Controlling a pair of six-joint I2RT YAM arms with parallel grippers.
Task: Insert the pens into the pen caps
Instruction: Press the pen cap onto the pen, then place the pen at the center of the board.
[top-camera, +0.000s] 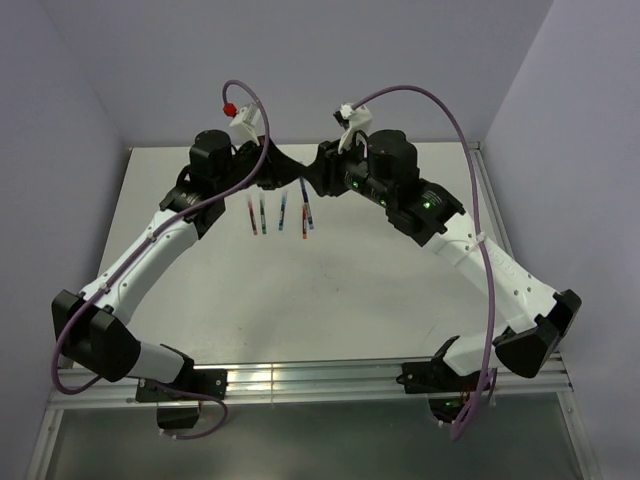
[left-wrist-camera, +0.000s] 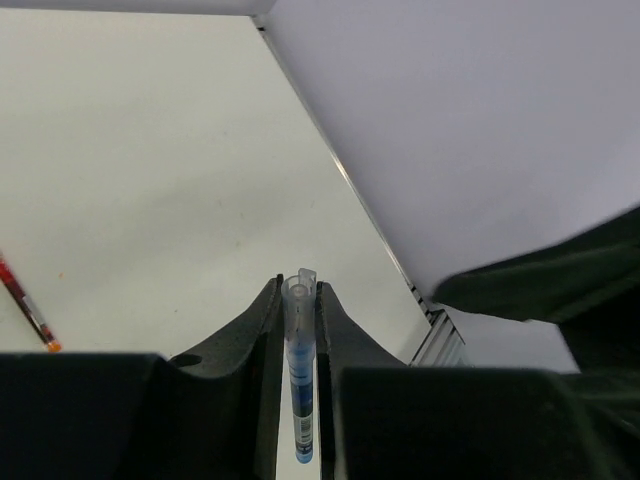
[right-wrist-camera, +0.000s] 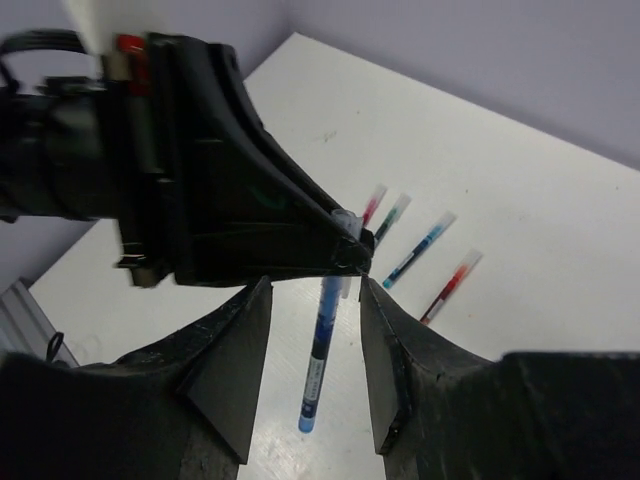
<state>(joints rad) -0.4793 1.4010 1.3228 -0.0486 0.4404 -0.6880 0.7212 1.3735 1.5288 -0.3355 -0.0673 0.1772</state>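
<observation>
The left gripper (left-wrist-camera: 298, 296) is clamping a blue pen (right-wrist-camera: 320, 345). The pen's clear cap (left-wrist-camera: 299, 287) is sitting right at the left gripper's fingertips, and the blue body is sticking out past them. The right gripper (right-wrist-camera: 315, 287) is standing open, facing the left gripper. Its two fingers (right-wrist-camera: 235, 380) are flanking the blue pen's body without touching it. Four more pens (right-wrist-camera: 415, 250) are lying side by side on the white table (top-camera: 330, 300), just beyond the left gripper's tip. A red pen (left-wrist-camera: 28, 312) is lying off to one side of the left gripper.
</observation>
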